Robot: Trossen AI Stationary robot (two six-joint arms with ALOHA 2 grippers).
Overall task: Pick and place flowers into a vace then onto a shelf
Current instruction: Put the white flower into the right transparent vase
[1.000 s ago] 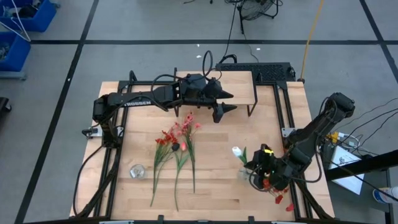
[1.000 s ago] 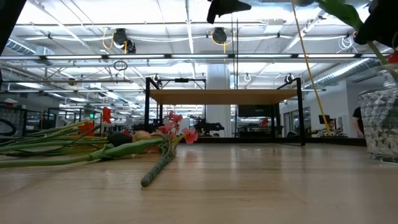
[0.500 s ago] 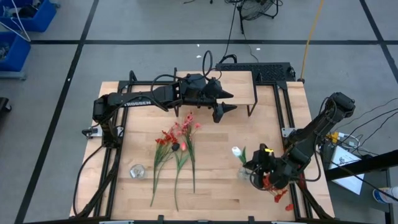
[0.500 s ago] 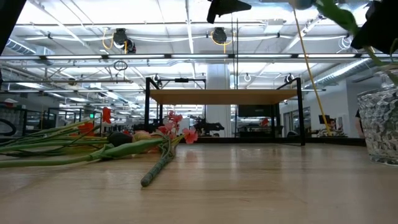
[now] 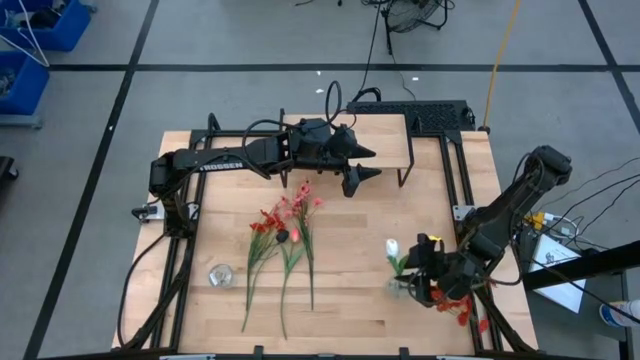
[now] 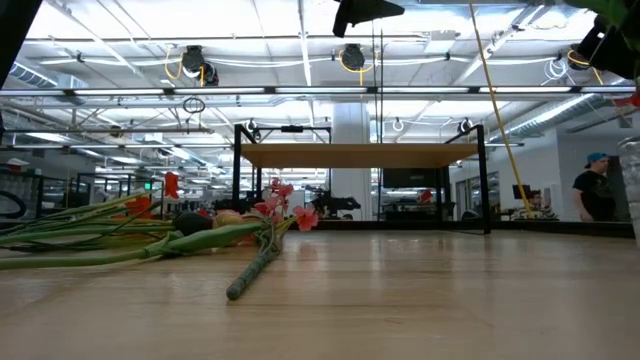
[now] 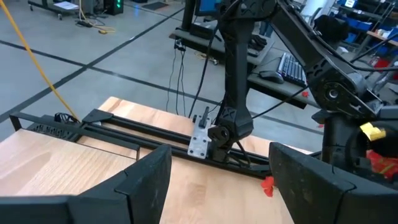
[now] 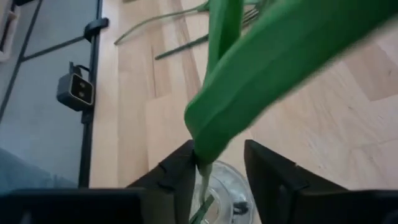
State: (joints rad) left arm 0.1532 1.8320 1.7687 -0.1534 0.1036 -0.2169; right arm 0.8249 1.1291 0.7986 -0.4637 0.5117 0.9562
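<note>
Several flowers (image 5: 285, 240) lie flat on the tabletop left of centre, with red and pink blossoms at their far ends. The clear glass vase (image 5: 402, 287) stands near the table's right near corner and holds a green stem with a white bud (image 5: 392, 247). My right gripper (image 5: 428, 278) hangs over the vase, open, with that stem (image 8: 204, 168) between its fingers, close to one finger; whether they touch I cannot tell. Red blossoms (image 5: 465, 310) show beside that gripper. My left gripper (image 5: 370, 164) hovers open and empty in front of the shelf (image 5: 385, 128).
A small clear glass object (image 5: 221, 275) sits near the table's left near corner. Black frame rails (image 5: 465, 190) run along the table's sides. In the low view, a person (image 6: 597, 190) stands in the room beyond the table. Bare wood lies between the flowers and the vase.
My right gripper has turned at the wrist over the vase. The vase has slid a little toward the table's right edge, almost leaving the low view. The white bud has shifted right with it, and the red blossoms have swung up and to the right.
</note>
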